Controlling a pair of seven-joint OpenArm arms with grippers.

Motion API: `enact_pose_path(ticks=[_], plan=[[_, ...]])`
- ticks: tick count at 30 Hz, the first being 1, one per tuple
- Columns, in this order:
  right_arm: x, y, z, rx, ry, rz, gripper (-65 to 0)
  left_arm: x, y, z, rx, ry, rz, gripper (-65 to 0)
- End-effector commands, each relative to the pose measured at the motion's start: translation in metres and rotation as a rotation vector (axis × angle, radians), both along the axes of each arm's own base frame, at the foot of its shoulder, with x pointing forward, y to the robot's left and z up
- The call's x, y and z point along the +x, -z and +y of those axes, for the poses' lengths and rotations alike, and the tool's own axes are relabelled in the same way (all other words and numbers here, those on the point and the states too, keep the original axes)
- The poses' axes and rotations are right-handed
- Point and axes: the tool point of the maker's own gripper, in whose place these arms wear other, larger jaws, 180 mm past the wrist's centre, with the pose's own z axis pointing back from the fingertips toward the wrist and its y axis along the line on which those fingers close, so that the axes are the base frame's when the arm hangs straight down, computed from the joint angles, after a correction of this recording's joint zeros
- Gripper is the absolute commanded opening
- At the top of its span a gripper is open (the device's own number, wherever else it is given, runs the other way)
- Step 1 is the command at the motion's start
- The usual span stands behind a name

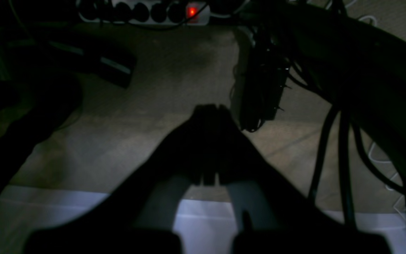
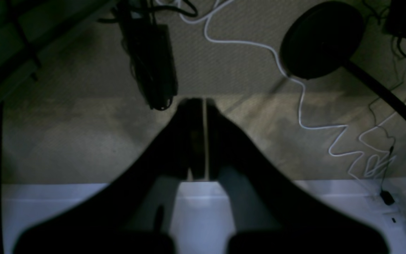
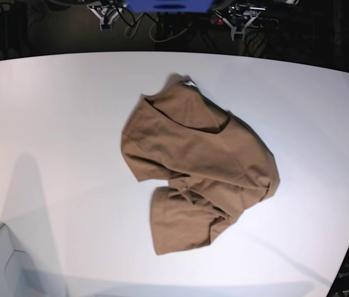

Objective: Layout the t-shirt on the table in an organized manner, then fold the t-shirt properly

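The brown t-shirt (image 3: 196, 164) lies crumpled near the middle of the white table (image 3: 57, 124), with its collar toward the far edge and its lower part bunched and folded over. My left gripper shows at the top edge of the base view. In the left wrist view, my left gripper (image 1: 210, 107) is shut with nothing in it, hanging past the table's edge (image 1: 48, 208) over the dim floor. In the right wrist view, my right gripper (image 2: 203, 102) is also shut and holds nothing, just beyond the table's edge (image 2: 83, 201). Neither wrist view shows the shirt.
On the floor lie a power strip (image 1: 143, 12) with a red light, black cables (image 1: 340, 158), a round black stand base (image 2: 321, 38) and a white cord (image 2: 301, 106). A blue unit (image 3: 168, 5) sits beyond the table's far edge.
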Motion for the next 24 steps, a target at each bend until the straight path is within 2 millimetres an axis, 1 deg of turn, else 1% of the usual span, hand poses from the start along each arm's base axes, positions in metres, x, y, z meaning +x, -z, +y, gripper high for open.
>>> enact_pose_path(ticks=[1,5,7,8,10,11,14,16,23,24], plan=[[-0.003,0.0,0.0,0.006,0.005,0.002,-65.0,-0.002,0.0,0.003,0.012,0.0,-0.001,-65.0],[-0.006,0.0,-0.001,0.005,0.005,0.006,-65.0,-0.003,0.0,0.004,0.013,-0.003,0.002,-65.0],[-0.007,0.0,-0.003,0.003,0.007,0.008,-65.0,-0.012,0.0,0.004,0.013,-0.005,0.014,-65.0],[-0.011,-0.001,-0.003,0.003,0.007,0.014,-65.0,-0.013,0.0,0.004,0.013,-0.004,0.012,-65.0],[-0.017,-0.001,-0.003,0.002,0.008,0.019,-65.0,-0.002,-0.001,0.002,0.009,-0.003,-0.02,-65.0],[-0.016,-0.001,-0.003,0.002,0.008,0.011,-65.0,-0.004,-0.001,0.002,0.009,-0.003,-0.023,-65.0],[-0.017,-0.001,-0.001,0.005,0.008,0.005,-65.0,-0.001,-0.002,0.001,0.01,0.002,-0.042,-65.0],[-0.018,-0.001,0.0,0.006,0.008,0.006,-65.0,-0.004,-0.002,0.001,0.011,-0.001,-0.036,-65.0],[-0.017,-0.001,0.0,0.006,0.008,0.002,-65.0,-0.004,-0.002,0.001,0.007,-0.002,-0.038,-65.0],[-0.018,-0.001,0.0,0.006,0.006,0.003,-65.0,-0.01,-0.002,0.0,0.005,-0.003,-0.033,-65.0]])
